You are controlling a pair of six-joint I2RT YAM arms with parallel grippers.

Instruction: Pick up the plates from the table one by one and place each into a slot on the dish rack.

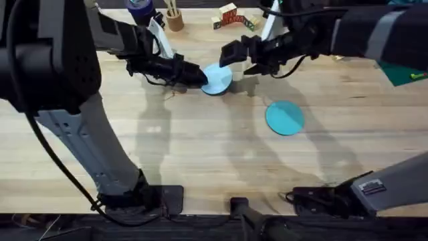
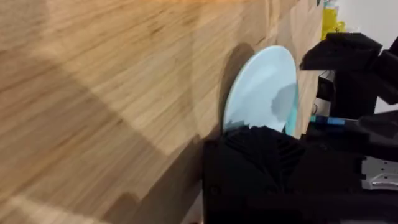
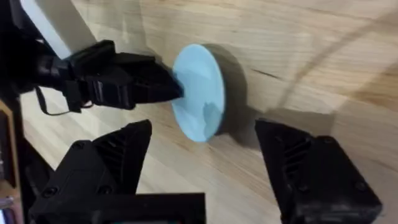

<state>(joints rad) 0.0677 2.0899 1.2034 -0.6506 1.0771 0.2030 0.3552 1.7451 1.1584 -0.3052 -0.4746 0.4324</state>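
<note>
A pale sky-blue plate stands tilted up on its edge at the far middle of the table. My left gripper is shut on the plate's left rim. In the left wrist view the plate rises from between my black fingers. The right wrist view shows the same plate with the left arm's fingers pinching its edge. My right gripper hangs open just right of this plate, its fingers apart and touching nothing. A teal plate lies flat to the right. The dish rack is out of view.
A cup of pencils and some toy blocks sit along the far edge. A green sheet lies at the far right. Both arm bases stand at the near edge.
</note>
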